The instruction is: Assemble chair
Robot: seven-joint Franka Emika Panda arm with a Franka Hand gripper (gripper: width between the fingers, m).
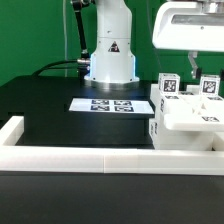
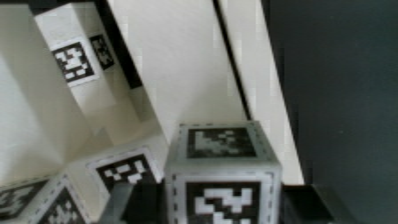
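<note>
My claw hangs at the upper right of the exterior view, directly over the chair at right-centre, placed to work its tagged post. Whether I'm clenched or released, I cannot tell. The chair sits against the border rail, likely for bracing.

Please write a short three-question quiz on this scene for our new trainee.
1. True or false: the marker board lies flat on the table, in front of the arm's base.
2. In the exterior view, the chair stands toward which side? A) left B) right C) centre
3. Fill in: along the near table edge runs a long low white ____.

Key:
1. True.
2. B; the chair sits at the exterior view's right, with the gripper above it.
3. Rail.
</note>
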